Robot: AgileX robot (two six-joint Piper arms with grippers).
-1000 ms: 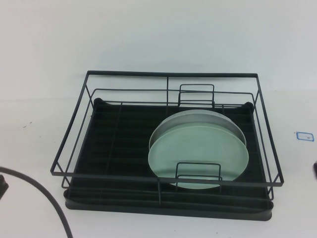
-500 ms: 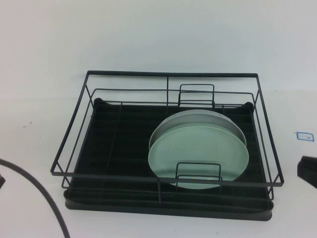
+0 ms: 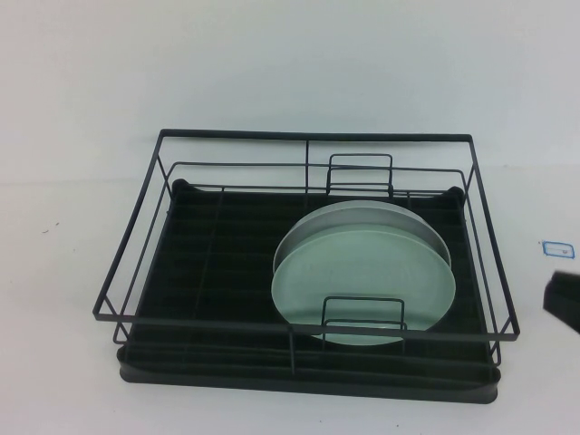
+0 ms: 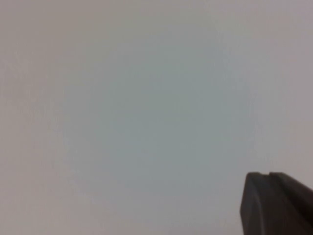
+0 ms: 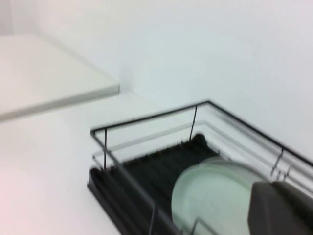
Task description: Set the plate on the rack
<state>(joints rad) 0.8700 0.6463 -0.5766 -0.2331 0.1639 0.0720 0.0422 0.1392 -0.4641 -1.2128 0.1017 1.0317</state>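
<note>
The black wire rack (image 3: 227, 135) stands mid-table on its ribbed black tray. The pale mint-green plate (image 3: 362, 276) stands on edge inside the rack's right half, behind a small wire loop (image 3: 362, 313). A white-grey plate (image 3: 362, 216) stands just behind it. My right gripper (image 3: 564, 299) is at the right edge, outside the rack, its fingers closed and empty; its wrist view shows the gripper (image 5: 271, 185), the plate (image 5: 210, 196) and the rack (image 5: 146, 166). My left gripper (image 4: 268, 174) is out of the high view, closed and empty over bare white surface.
A small blue-edged label (image 3: 556, 247) lies on the table right of the rack. A second wire loop (image 3: 360, 172) stands at the rack's back. A raised white slab (image 5: 49, 83) shows beyond the rack in the right wrist view.
The left arm and its cable have left the high view at the lower left. The right gripper has come in at the right edge, beside the rack. The plates have not moved.
</note>
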